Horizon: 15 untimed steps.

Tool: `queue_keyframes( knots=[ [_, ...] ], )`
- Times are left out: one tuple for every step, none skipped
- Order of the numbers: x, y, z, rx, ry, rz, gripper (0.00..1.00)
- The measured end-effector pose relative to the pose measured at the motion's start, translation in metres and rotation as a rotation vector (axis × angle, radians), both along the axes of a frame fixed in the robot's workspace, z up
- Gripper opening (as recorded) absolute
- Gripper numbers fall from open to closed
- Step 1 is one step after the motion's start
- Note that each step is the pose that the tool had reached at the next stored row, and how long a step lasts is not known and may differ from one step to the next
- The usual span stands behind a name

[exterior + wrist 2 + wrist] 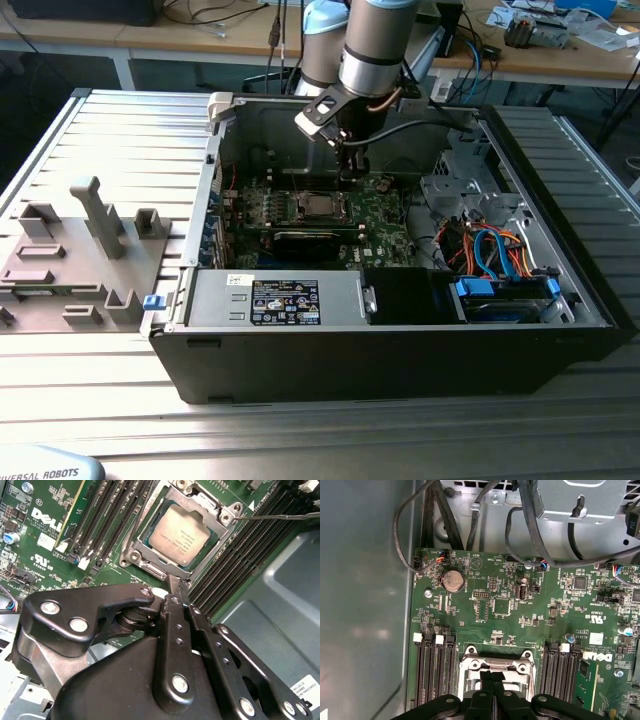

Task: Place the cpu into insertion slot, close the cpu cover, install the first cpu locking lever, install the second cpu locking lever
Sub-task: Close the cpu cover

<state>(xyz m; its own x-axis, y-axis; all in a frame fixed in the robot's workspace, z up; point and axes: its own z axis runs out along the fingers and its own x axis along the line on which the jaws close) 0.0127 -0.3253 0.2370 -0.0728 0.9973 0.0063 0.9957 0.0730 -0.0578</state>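
Green board (47,562) backdrop: 1 cpu (179,534) inside 1 cpu cover (212,549), hand (175,581) seemingly closed.

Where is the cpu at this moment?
In the second wrist view the cpu lies inside the cover frame, between two banks of memory slots, just beyond the tool tip.

Green motherboard (485,630): coin cell battery (453,580) and black memory slots (434,675) on it, labelled power supply (270,300) near it.
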Motion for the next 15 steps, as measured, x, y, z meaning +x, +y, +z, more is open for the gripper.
queue_keyframes(
  knots=[
    [-0.0005,0.0,-0.0001,0.0,0.0,0.0,0.11],
    [-0.0009,0.0,-0.0001,0.0,0.0,0.0,0.11],
    [-0.0013,0.0,-0.0002,0.0,0.0,0.0,0.11],
    [-0.0017,0.0,-0.0003,0.0,0.0,0.0,0.11],
    [-0.002,0.0,-0.0003,0.0001,0.0,0.0,0.11],
    [-0.0026,0.0,-0.0004,0.0,0.0,0.0,0.11],
    [-0.003,0.0,-0.0005,0.0001,0.0,0.0,0.11],
    [-0.0034,0.0,-0.0006,0.0001,0.0,0.0,0.11],
    [-0.0038,0.0,-0.0007,0.0001,0.0,0.0,0.11],
    [-0.0041,0.0,-0.0008,0.0,0.0,0.0,0.11],
    [-0.0043,0.0,-0.0008,0.0,0.0,0.0,0.11],
    [-0.0046,0.0,-0.0009,0.0,0.0,0.0,0.11],
    [-0.0049,0.0,-0.001,0.0,0.0,0.0,0.11],
    [-0.0053,0.0,-0.0011,0.0,0.0,0.0,0.11],
    [-0.0055,0.0,-0.0012,0.0,0.0,0.0,0.11]
  ],
)
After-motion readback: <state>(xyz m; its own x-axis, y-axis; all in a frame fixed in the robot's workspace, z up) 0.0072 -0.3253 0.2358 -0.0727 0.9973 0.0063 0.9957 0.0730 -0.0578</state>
